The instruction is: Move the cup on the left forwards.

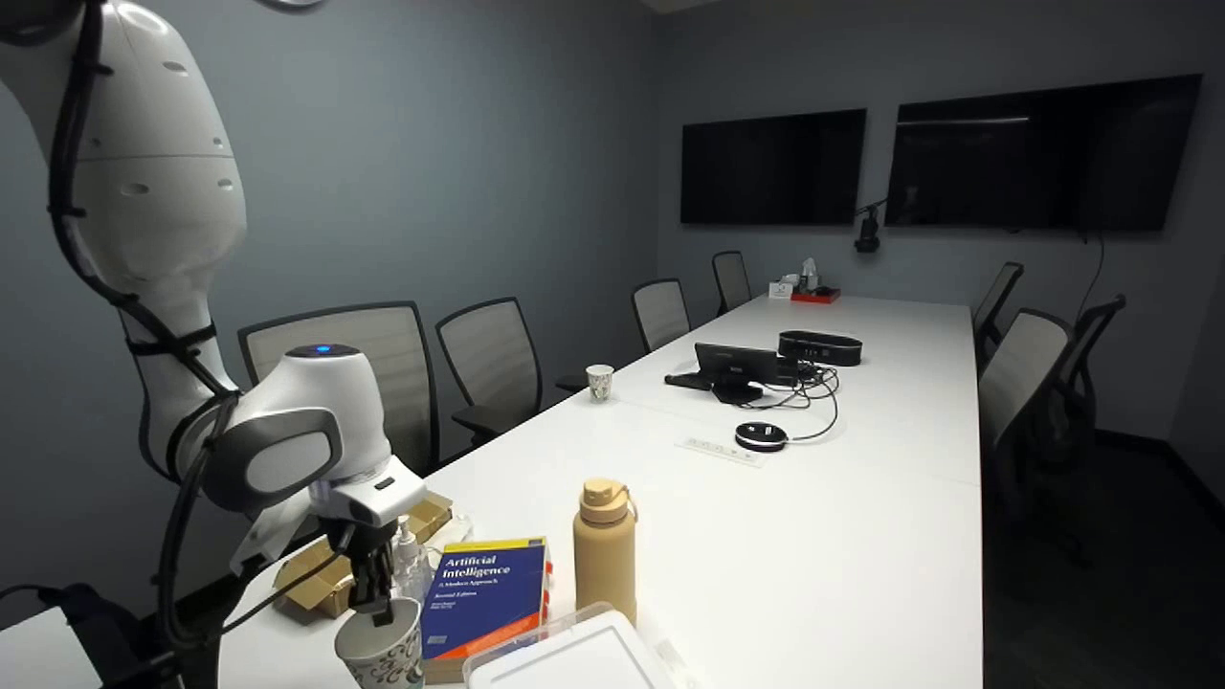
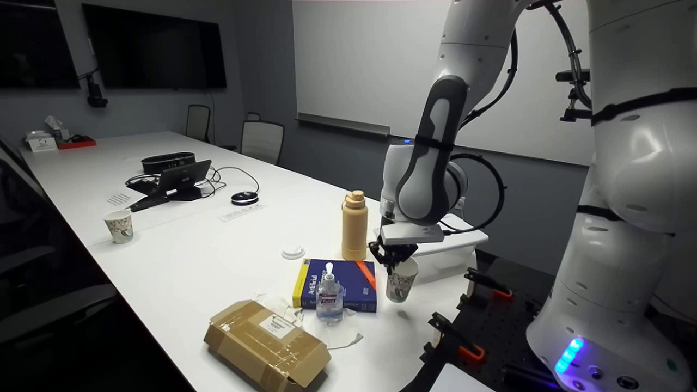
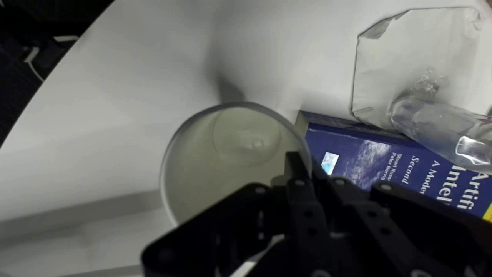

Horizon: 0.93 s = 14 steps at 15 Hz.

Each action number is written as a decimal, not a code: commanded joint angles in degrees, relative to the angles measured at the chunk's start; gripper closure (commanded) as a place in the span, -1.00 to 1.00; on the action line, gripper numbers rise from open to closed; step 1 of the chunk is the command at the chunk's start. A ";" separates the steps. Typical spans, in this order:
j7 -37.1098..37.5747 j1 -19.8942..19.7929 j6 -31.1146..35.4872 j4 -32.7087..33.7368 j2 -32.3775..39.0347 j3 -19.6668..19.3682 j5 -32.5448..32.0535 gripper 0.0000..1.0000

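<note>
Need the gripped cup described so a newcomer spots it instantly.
Find the robot arm at the end of the long white table. Its gripper holds a tapered, patterned cup by the rim, beside the blue book. The similar cup farther down stands on the table; only this one is gripped.

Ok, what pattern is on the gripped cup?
The cup has dark curling swirls on white, clearest in an exterior view.

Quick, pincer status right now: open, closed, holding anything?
Pincer: closed, holding a patterned white cup by its rim.
</note>
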 commanded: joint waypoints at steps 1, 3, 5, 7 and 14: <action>-7.52 -6.25 4.80 -0.51 3.41 6.75 8.88 0.98; -10.99 -9.95 5.58 0.41 5.26 10.15 12.03 0.98; -13.64 -12.77 5.43 1.45 6.67 12.49 14.25 0.98; -15.94 -14.78 4.97 2.34 7.69 13.70 15.73 0.98; -17.94 -14.30 2.49 4.79 9.38 12.24 18.42 0.43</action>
